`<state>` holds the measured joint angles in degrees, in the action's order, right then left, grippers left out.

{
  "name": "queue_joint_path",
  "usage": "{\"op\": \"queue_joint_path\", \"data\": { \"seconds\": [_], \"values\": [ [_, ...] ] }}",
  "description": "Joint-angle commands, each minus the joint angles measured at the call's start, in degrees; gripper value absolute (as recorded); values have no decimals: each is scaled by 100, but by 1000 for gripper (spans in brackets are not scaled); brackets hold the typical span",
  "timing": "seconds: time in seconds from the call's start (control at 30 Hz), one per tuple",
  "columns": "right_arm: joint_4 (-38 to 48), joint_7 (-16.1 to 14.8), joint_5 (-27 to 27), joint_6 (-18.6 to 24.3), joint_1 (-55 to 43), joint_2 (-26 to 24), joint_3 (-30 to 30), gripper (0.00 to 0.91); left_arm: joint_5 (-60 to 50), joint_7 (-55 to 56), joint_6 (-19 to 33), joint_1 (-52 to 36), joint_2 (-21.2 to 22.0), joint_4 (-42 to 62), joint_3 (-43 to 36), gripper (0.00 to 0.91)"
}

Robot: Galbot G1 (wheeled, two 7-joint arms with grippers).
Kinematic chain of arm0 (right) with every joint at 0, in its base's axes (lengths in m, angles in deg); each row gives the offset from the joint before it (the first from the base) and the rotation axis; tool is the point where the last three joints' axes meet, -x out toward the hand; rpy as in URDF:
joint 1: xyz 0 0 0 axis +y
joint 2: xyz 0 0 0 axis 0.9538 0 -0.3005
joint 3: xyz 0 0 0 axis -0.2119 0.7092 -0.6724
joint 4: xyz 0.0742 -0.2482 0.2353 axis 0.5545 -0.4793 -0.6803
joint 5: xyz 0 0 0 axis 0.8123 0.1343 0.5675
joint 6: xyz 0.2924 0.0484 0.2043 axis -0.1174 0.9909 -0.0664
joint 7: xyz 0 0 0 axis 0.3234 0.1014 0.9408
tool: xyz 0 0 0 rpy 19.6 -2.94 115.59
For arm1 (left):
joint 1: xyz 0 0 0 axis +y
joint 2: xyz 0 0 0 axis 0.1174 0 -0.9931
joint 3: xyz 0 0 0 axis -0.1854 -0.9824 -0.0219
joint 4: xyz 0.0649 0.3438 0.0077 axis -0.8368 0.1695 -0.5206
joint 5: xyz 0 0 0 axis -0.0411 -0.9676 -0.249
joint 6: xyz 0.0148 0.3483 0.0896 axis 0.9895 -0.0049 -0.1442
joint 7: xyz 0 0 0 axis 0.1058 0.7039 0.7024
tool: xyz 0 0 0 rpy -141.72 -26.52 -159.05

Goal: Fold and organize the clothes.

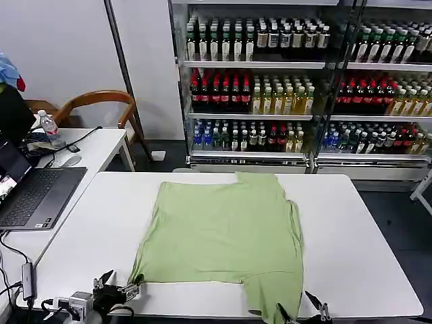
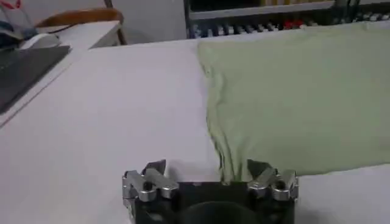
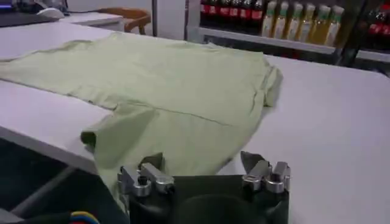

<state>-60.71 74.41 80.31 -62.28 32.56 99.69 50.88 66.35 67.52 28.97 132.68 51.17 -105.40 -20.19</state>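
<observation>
One of the clothes, a plain light green tee point(image 1: 223, 229), lies spread on the white table point(image 1: 358, 236). One sleeve point(image 1: 277, 297) droops over the front edge. My left gripper point(image 1: 120, 285) sits open at the shirt's near left corner, with the hem point(image 2: 226, 159) just ahead of its fingers and nothing between them. Its open jaws point(image 2: 206, 165) straddle that corner from the table side. My right gripper point(image 1: 302, 310) is open below the front edge, beside the hanging sleeve. From the right wrist, the tee point(image 3: 170, 79) stretches away beyond the open gripper point(image 3: 201, 159).
A laptop point(image 1: 34, 192) lies on the side table at the left, with a water bottle point(image 1: 48, 125) and a wooden chair point(image 1: 94, 104) behind it. Drink shelves point(image 1: 270, 94) line the back wall. Bare tabletop flanks the shirt on both sides.
</observation>
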Motion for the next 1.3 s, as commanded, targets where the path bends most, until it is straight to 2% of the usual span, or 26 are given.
{"op": "queue_joint_path", "data": {
  "seconds": [0.03, 0.47, 0.73, 0.9, 1.03, 1.2, 1.3],
  "values": [
    [26, 51, 90, -44, 38, 0, 42, 0, 40, 14, -62, -9, 7, 85, -38, 40],
    [11, 43, 125, -37, -34, 76, 118, 0, 11, -31, -19, 2, 6, 8, -148, 40],
    [-330, 67, 207, -94, -249, 69, 20, 0, -73, -303, 328, -175, -126, -57, -230, 40],
    [-540, 173, 760, -404, -996, -28, -257, 0, 218, -411, 320, -687, -380, -47, -121, 40],
    [-343, 212, 1058, -615, -1751, -88, -356, 0, 619, -480, 297, -1124, -506, 103, -124, 40],
    [142, 228, 1088, -817, -2746, -92, -36, 0, 957, -500, 287, -1728, -508, 428, -210, 40],
    [643, 243, 908, -856, -3481, -15, 418, 0, 1141, -520, 342, -2122, -459, 860, -385, 40]
  ]
}}
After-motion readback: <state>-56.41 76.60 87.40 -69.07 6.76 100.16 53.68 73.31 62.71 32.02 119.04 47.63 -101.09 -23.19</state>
